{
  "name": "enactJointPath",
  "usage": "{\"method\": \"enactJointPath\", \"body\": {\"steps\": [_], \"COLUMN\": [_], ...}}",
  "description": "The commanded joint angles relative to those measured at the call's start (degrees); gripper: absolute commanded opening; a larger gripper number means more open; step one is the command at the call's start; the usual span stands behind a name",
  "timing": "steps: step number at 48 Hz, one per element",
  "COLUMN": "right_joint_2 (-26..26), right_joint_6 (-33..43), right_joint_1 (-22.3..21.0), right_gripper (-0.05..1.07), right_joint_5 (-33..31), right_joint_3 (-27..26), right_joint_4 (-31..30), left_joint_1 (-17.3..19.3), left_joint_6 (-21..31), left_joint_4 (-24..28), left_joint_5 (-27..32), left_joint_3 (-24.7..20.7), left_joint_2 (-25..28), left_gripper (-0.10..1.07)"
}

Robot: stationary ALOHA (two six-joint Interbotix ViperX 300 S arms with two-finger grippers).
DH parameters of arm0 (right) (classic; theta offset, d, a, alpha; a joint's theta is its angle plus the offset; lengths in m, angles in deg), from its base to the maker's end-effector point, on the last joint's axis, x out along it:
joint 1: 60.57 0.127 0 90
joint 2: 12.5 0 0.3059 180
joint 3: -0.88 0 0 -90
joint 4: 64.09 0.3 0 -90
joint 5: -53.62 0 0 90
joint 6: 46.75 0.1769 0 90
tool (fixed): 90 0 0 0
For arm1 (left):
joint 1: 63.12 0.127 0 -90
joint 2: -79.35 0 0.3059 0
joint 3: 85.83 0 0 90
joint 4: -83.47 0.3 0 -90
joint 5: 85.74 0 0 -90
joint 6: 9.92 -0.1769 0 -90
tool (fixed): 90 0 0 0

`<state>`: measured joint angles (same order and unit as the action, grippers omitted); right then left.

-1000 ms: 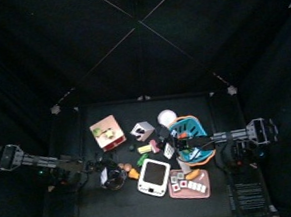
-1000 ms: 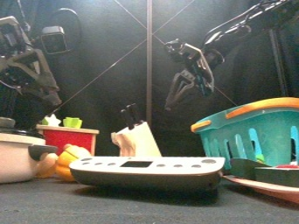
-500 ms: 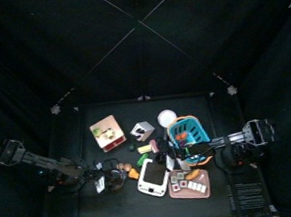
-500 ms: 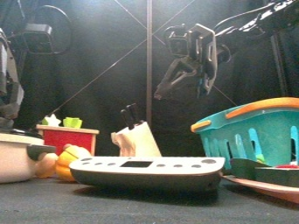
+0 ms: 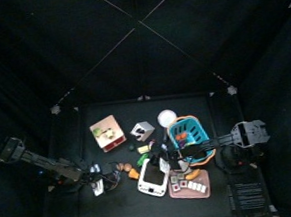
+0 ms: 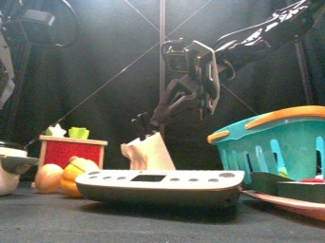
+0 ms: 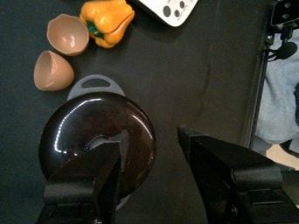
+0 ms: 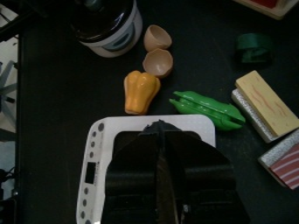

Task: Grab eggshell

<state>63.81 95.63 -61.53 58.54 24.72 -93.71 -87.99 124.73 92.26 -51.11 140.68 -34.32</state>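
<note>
Two brown eggshell halves point(image 8: 158, 49) lie side by side on the black table between a dark lidded pot point(image 8: 105, 22) and a yellow pepper point(image 8: 140, 92). They also show in the left wrist view point(image 7: 59, 52) and, as a tan round shape, in the front view point(image 6: 48, 177). My right gripper point(image 8: 163, 131) hangs shut above the white keypad device point(image 8: 100, 162), short of the eggshells; the front view shows it point(image 6: 152, 121) well above the table. My left gripper point(image 7: 158, 175) is open and empty, over the pot point(image 7: 100, 140), with the eggshells beyond it.
A green pea pod point(image 8: 211, 107) lies beside the pepper. A teal basket point(image 6: 273, 142) stands at the right, a red box point(image 6: 70, 147) and a white block point(image 6: 150, 152) behind. A person's leg point(image 7: 281, 96) shows past the table edge.
My right arm has reached leftward over the table and come down, its gripper now over the white device. My left arm has drawn back to the left, and the pot shows farther left.
</note>
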Motion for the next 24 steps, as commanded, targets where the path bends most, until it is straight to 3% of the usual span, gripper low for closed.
{"method": "enactJointPath", "body": {"steps": [1, 11, 24], "right_joint_2": [0.62, 0.53, 1.41], "right_joint_6": [-0.18, 0.09, 0.18], "right_joint_1": [0.18, 0.09, 0.62], "right_gripper": [0.44, 0.44, 0.44], "right_joint_5": [0.26, 0.09, 0.09], "right_joint_3": [-1.49, -2.2, -2.11], "right_joint_4": [-0.09, -0.09, -0.09], "left_joint_1": [-0.18, -0.18, 0.44], "left_joint_6": [-0.18, 0.35, 0.35], "left_joint_4": [2.02, 9.32, 16.08], "left_joint_5": [1.67, 2.11, -0.09], "left_joint_3": [-2.29, -3.6, -4.22], "left_joint_2": [-0.7, -3.78, -2.99], "left_gripper": [0.86, 0.86, 0.85]}}
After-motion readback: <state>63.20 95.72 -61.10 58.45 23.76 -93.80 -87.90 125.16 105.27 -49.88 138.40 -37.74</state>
